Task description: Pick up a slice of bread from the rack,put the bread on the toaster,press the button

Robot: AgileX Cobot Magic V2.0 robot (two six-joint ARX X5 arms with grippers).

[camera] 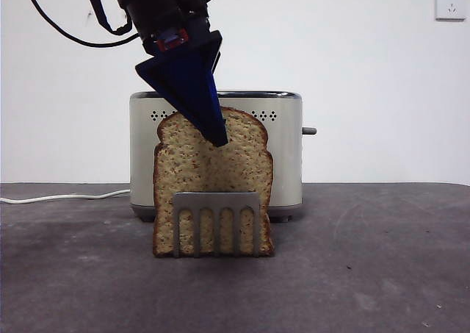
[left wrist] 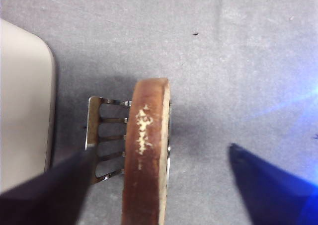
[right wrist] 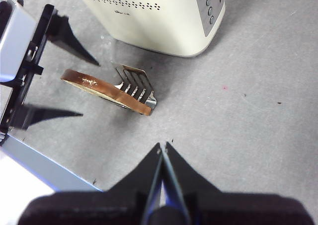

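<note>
The slice of bread (camera: pixel 213 178) stands upright in the rack (camera: pixel 216 223), in front of the toaster (camera: pixel 286 156). The button (camera: pixel 309 131) sticks out of the toaster's right side. My left gripper (camera: pixel 218 136) comes down from above and is at the slice's top. In the left wrist view this gripper (left wrist: pixel 162 150) is open, with one jaw on each side of the slice's brown crust (left wrist: pixel 144 155) and not touching it. The rack (left wrist: pixel 104 135) shows beside the slice. My right gripper (right wrist: pixel 162 148) is shut and empty, high above the table, away from the bread (right wrist: pixel 104 88).
A white cable (camera: pixel 66 197) runs along the table left of the toaster. A white wall socket (camera: pixel 449 4) is at the top right. The right wrist view shows the toaster (right wrist: pixel 154 21) with its side buttons and the left arm (right wrist: pixel 25 61).
</note>
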